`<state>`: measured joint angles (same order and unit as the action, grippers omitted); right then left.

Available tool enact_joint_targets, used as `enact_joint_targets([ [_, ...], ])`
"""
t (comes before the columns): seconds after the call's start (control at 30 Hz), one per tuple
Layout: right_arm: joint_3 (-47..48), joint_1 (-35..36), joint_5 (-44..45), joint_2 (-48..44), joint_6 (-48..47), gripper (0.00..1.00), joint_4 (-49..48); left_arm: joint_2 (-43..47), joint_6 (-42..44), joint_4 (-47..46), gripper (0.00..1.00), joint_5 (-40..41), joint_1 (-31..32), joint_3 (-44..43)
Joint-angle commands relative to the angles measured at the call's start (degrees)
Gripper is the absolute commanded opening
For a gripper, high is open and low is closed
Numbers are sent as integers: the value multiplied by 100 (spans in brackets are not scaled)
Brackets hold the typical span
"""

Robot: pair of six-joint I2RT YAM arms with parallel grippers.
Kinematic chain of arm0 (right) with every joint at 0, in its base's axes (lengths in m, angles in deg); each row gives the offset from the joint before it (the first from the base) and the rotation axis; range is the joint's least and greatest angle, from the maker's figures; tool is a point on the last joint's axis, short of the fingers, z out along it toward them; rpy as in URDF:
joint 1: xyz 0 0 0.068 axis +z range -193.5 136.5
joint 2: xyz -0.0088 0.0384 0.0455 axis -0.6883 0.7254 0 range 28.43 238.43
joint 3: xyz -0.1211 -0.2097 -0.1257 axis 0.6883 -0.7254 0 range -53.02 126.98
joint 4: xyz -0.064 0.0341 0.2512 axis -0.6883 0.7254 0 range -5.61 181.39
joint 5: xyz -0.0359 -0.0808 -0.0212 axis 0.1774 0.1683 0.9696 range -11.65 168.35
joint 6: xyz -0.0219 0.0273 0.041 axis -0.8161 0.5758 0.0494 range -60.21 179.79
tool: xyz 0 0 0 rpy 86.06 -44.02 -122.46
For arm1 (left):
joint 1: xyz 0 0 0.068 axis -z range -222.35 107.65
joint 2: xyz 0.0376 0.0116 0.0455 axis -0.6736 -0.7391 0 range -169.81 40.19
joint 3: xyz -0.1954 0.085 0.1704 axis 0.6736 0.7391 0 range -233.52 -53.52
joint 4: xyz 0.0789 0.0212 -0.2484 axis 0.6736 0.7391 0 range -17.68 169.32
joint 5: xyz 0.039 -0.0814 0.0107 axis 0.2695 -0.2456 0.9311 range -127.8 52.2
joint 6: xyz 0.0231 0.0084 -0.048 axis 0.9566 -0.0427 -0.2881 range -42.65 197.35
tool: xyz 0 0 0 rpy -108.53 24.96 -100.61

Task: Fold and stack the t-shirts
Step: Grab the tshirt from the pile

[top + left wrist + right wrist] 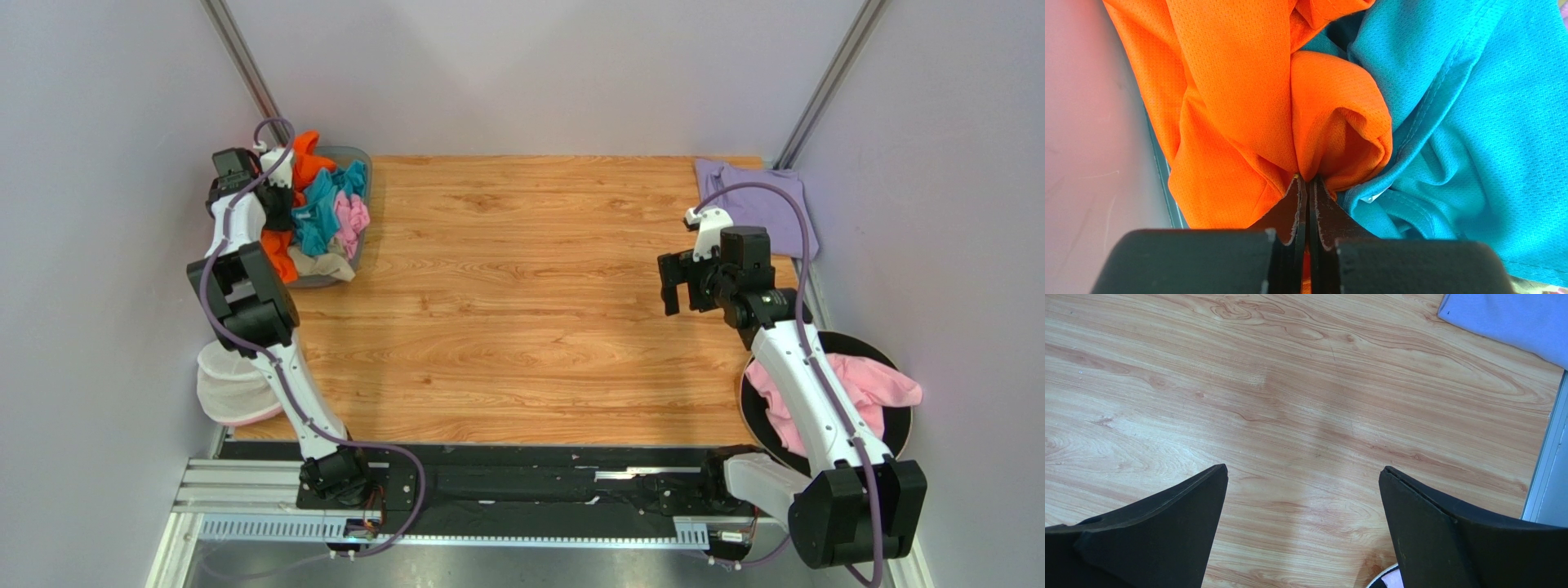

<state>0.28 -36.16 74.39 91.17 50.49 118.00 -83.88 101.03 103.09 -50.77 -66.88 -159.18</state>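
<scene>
Several t-shirts lie heaped in a grey bin [356,156] at the far left: orange [307,157], teal [321,208], pink [353,218] and tan [321,263]. My left gripper [277,211] reaches down into this heap. In the left wrist view the left gripper [1308,179] is shut on a fold of the orange shirt [1229,92], with the teal shirt [1475,110] right beside it. A folded lavender shirt [754,202] lies flat at the far right corner and also shows in the right wrist view [1511,318]. My right gripper [672,294] [1303,471] hangs open and empty over bare wood.
A black round tray [902,423] at the near right holds a crumpled pink shirt [877,386]. A white mesh pouch [233,386] sits off the table's near left edge. Walls close in on the wooden table [528,306] on both sides.
</scene>
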Motion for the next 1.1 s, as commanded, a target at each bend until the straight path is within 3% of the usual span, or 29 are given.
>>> enact_joint_targets([
  [0.0, 225, 23, 45, 54, -37, 100, -117, 741, -223, 157, 0, -476, -78, 107],
  [0.3, 234, 14, 28, 72, -28, 100, -109, 2587, -742, 535, 0, -1602, -34, 117],
  [0.57, 234, 31, 10, 80, -28, 100, -109, 3152, -689, 905, 0, -1893, 115, 274],
  [0.83, 216, 31, 10, 45, -19, 100, -100, 2863, -566, 747, 0, -1200, 256, 337],
  [1.07, 216, 40, 19, 45, -28, 100, -109, 2739, -830, 28, 0, 160, 256, 485],
])
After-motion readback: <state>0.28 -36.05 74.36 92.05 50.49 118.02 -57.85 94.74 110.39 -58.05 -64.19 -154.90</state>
